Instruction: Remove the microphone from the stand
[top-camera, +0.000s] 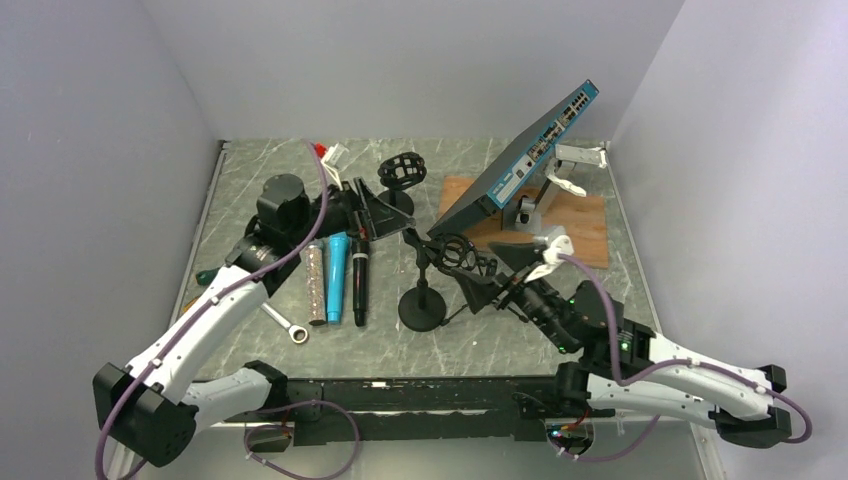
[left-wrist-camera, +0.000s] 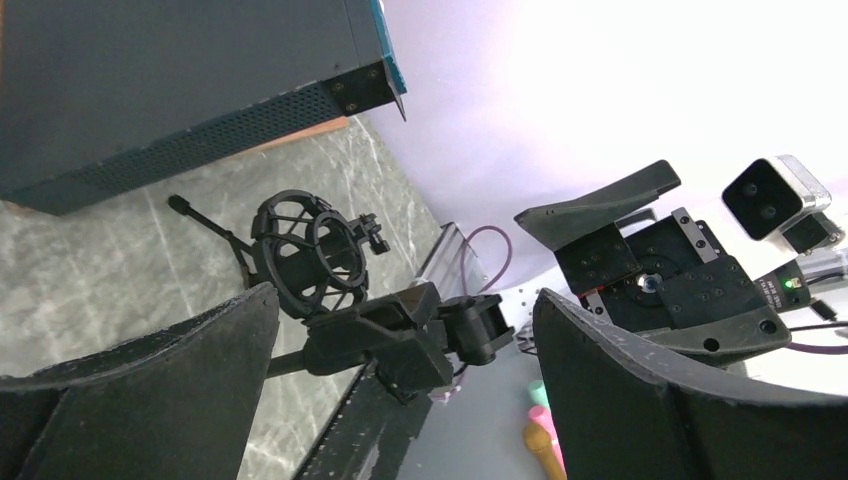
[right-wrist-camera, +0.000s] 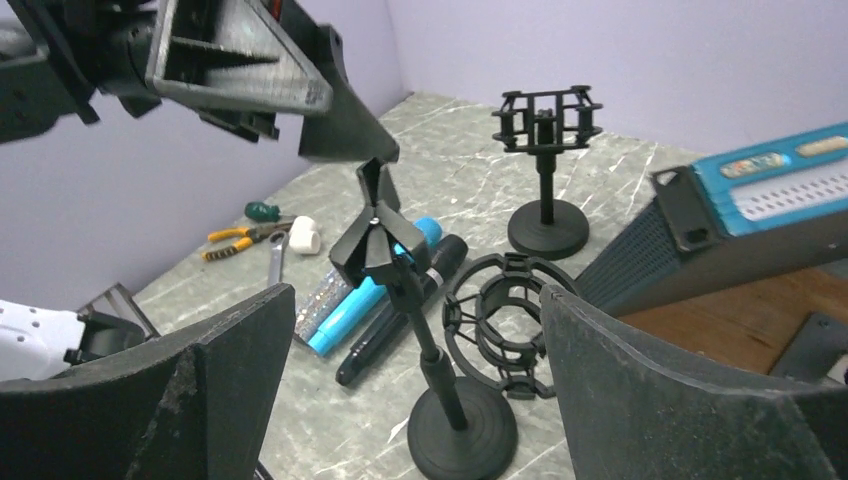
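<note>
Two robot arms are reaching over a grey marbled table (top-camera: 245, 165); the left gripper (top-camera: 385, 212) is hovering with its jaws spread wide and gripping nothing; the right gripper (top-camera: 492, 270) is also gaping wide with nothing between its fingers, just beside the near stand (top-camera: 422, 308). The ring-shaped shock mount (top-camera: 455, 250) beside that stand is sitting empty; a second stand (top-camera: 400, 172) is standing farther back.

Three microphones are lying side by side on the table, left of the near stand: a glittery silver microphone (top-camera: 315, 285), a blue microphone (top-camera: 337, 272) and a black microphone (top-camera: 358, 282); the black one is lying nearest the stand's base, not touching it. A tilted network switch (top-camera: 520, 160) is leaning at the back right.
</note>
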